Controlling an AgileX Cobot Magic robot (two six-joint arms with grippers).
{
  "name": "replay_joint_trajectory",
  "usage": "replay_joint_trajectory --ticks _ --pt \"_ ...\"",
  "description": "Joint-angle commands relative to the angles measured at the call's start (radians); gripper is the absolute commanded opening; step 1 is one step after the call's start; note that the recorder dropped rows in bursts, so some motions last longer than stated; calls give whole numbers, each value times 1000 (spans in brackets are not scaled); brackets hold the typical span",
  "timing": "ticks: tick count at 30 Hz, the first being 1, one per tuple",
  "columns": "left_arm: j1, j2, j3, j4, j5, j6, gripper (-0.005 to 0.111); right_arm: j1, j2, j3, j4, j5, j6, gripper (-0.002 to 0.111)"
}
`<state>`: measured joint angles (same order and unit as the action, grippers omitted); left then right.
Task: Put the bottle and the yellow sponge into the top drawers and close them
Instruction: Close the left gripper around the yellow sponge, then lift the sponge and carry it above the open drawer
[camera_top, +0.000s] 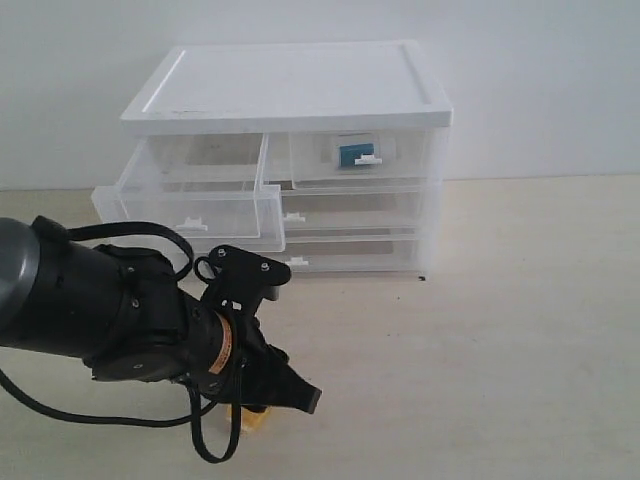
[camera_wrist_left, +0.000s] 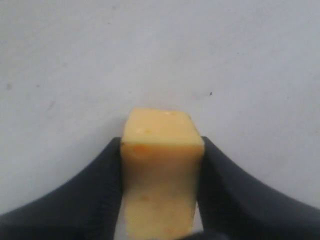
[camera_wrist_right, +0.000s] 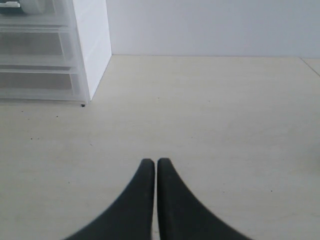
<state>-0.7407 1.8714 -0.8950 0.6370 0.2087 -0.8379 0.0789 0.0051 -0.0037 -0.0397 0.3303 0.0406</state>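
Pinching the yellow sponge (camera_wrist_left: 160, 130) on both sides, the left claw (camera_wrist_left: 161, 145) is sitting low at the near left of the table (camera_top: 520, 330), while the right claw (camera_wrist_right: 156, 167) is idling, pressed together. Farther back, the left top drawer (camera_top: 190, 205) is standing open, and the bottle (camera_top: 360, 155) is already lying in the right top drawer (camera_top: 410, 160), which seems pushed in. Dropping the sponge in and closing up are remaining.
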Motion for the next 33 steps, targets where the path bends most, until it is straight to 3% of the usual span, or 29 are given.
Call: replay_joint_trajectory --ticks 1,7,11,17,23,33 --pt "-70 -84 4 -4 73 81 4 1 -5 4 2 -8 2 0" --pt "-184 -183 26 -87 83 293 4 1 -5 4 2 -8 2 0" --pt "-222 -243 24 -227 85 561 4 1 -5 4 2 -8 2 0" --pt "-222 -317 10 -616 127 1061 4 1 -5 4 2 -8 2 0" --pt "-222 -349 -63 -1019 282 1554 4 1 -5 4 2 -8 2 0" --pt "-106 -384 -278 -1090 542 1734 4 1 -5 4 2 -8 2 0"
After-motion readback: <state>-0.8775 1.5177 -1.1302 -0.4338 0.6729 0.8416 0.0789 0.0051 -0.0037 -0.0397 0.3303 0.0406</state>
